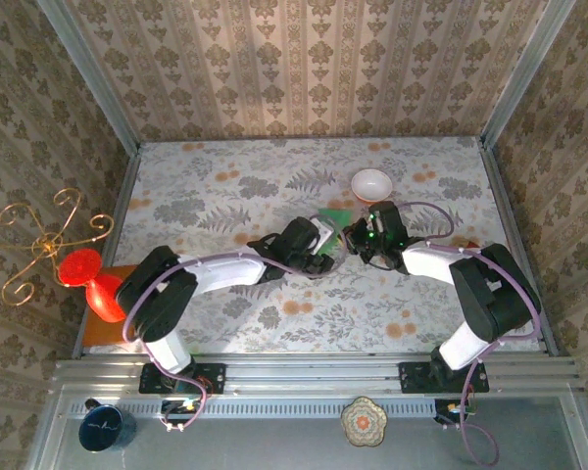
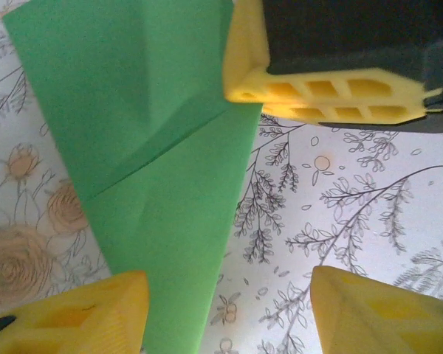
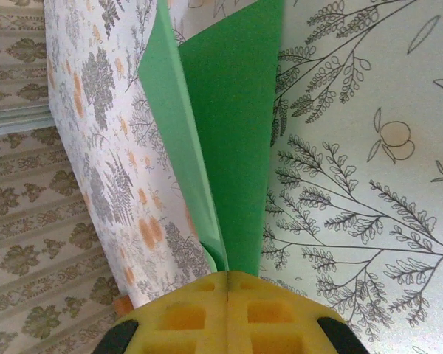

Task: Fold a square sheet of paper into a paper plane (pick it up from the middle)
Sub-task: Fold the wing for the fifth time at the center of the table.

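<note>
The bright-green paper (image 2: pixel 148 169) is folded, with creases and a diagonal flap, and is held above the flowered table (image 1: pixel 225 186). In the top view a corner of the paper (image 1: pixel 335 213) shows where the two arms meet at mid-table. My right gripper (image 3: pixel 229 276) is shut on the folded paper's (image 3: pixel 229 133) narrow end, its layers fanning away from the pads. The right gripper's yellow finger (image 2: pixel 325 92) also appears in the left wrist view, at the paper's upper edge. My left gripper (image 2: pixel 229 317) is open, with its left finger (image 2: pixel 81 317) beside the paper's lower end and the right finger apart over bare table.
A white bowl with a red rim (image 1: pixel 370 182) stands just behind the grippers. A red vase (image 1: pixel 93 279), an orange board (image 1: pixel 100 331) and a gold wire stand (image 1: pixel 39 245) are at the left edge. Patterned walls close the table in.
</note>
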